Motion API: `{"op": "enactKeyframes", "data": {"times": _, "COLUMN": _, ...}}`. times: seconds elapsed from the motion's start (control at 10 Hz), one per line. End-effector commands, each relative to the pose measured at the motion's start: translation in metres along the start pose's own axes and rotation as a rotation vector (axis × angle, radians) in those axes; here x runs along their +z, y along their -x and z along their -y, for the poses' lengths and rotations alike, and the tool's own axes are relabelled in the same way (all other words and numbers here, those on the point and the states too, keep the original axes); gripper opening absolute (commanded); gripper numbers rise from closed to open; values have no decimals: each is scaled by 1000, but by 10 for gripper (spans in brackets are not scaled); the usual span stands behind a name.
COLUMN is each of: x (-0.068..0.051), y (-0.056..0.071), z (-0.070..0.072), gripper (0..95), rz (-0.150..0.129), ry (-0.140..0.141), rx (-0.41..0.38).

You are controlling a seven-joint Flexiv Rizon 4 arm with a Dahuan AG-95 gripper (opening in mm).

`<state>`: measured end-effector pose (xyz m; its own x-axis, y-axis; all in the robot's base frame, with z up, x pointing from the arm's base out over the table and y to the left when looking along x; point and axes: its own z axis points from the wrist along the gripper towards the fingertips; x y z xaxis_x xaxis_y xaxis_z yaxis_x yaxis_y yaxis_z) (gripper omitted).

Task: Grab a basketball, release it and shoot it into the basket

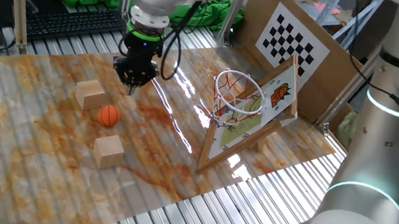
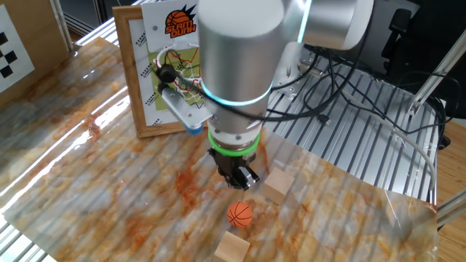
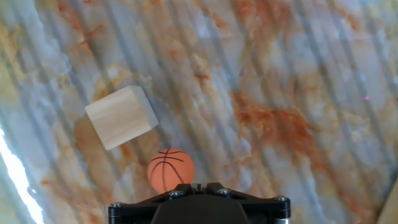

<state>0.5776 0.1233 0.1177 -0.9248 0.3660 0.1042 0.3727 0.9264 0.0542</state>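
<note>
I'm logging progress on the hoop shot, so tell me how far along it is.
Done: nothing yet. The basketball lies on the marbled table cover between two wooden blocks, untouched.
In hand: the gripper hangs above the cover near the ball, pointing down, shut and holding nothing.
Left: open, grab the ball, carry it to the basket and release it. The net shows no ball in it.

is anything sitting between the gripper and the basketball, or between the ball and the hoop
Nothing visible blocks either path. The gripper hangs shut above the mat, up and to the right of the basketball in one fixed view. The two wooden blocks flank the ball off to the sides, and bare mat runs to the basket.
</note>
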Motion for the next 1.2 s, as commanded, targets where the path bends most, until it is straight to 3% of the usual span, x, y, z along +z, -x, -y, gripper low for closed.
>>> {"op": "enactKeyframes", "data": {"times": 0.1, "x": 5, "y": -3, "z": -4, "gripper": 570, "rz": 17, "ry": 1, "rx": 2}}
{"op": "enactKeyframes", "data": {"times": 0.4, "x": 11, "y": -4, "z": -13, "gripper": 570, "rz": 26, "ry": 4, "rx": 0}}
{"op": "enactKeyframes", "data": {"times": 0.5, "x": 15, "y": -4, "z": -18, "gripper": 760, "rz": 31, "ry": 7, "rx": 6}}
{"op": "enactKeyframes", "data": {"times": 1.2, "x": 52, "y": 0, "z": -47, "gripper": 760, "rz": 41, "ry": 5, "rx": 11}}
